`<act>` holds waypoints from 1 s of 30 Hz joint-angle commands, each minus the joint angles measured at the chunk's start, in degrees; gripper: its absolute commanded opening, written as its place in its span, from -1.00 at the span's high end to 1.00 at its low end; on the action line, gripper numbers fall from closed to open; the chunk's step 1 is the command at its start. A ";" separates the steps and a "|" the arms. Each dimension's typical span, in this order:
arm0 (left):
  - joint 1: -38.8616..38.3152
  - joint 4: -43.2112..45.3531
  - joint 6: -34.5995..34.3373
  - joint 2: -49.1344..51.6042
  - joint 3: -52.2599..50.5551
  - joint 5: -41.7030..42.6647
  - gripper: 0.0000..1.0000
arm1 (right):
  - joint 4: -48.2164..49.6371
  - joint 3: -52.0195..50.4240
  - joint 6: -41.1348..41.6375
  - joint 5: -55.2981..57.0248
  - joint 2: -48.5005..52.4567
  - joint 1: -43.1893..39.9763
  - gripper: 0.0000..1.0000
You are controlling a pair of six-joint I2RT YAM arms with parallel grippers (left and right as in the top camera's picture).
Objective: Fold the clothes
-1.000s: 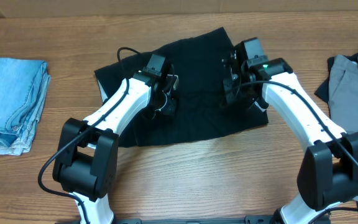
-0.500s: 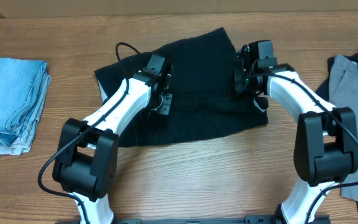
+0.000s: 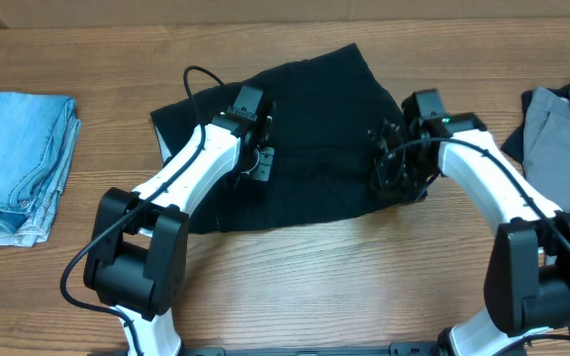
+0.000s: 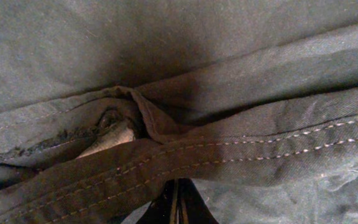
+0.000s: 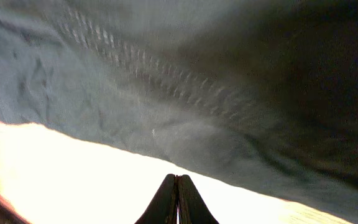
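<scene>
A black garment (image 3: 315, 119) is spread, somewhat crumpled, on the wooden table (image 3: 364, 287). The left gripper (image 3: 262, 166) is placed on the left half of this garment and is pressed down into the cloth. In the left wrist view a thick fold (image 4: 241, 155) with pale stitching is seen running across. The cloth is gathered into creases towards the fingers (image 4: 169, 211), which are seen at the bottom edge, closed together. The fold is lying across their tips, and it cannot be told if any cloth is caught between them. A small paler patch (image 4: 107, 140) is seen inside the gathered cloth, but what it is cannot be told

The right gripper (image 3: 388, 181) is placed at the lower right corner of the black garment, at its edge. In the right wrist view its fingers (image 5: 168, 199) are pressed together and nothing is seen between them. Bare table is seen under them, and the edge of the black garment is seen just beyond the tips, blurred

Well to the left of the black garment a folded pile of light-blue denim (image 3: 18, 163) is laid. Well to the right of it, at the border of the overhead view, a grey garment (image 3: 562, 148) is lying over a darker piece (image 3: 518, 138), not folded
</scene>
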 commanded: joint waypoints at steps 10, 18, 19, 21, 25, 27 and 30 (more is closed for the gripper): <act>0.00 -0.07 -0.35 -0.11 1.11 -0.76 0.92 | 33.46 -12.48 -0.90 -0.15 0.20 0.85 0.92; 0.00 0.33 -0.37 -0.07 1.09 -4.55 0.92 | 39.98 -12.48 -0.70 9.03 0.79 0.83 0.92; 0.00 0.50 -0.37 0.02 1.09 -5.29 0.92 | 40.79 -12.48 -0.70 9.07 1.20 0.83 0.92; 0.00 0.66 -0.37 0.76 1.09 -6.93 0.92 | 42.82 -12.48 -0.70 9.09 2.45 0.83 0.92; 0.35 0.74 -0.59 2.19 1.09 -7.58 0.92 | 45.62 -12.48 1.03 12.55 4.44 0.83 0.92; 1.11 0.87 -2.10 2.78 1.09 -11.06 0.92 | 45.62 -12.48 1.03 13.00 5.86 0.83 0.92; 2.80 1.49 -2.10 4.50 1.09 -11.21 0.92 | 46.03 -12.48 1.03 13.79 8.48 0.66 0.92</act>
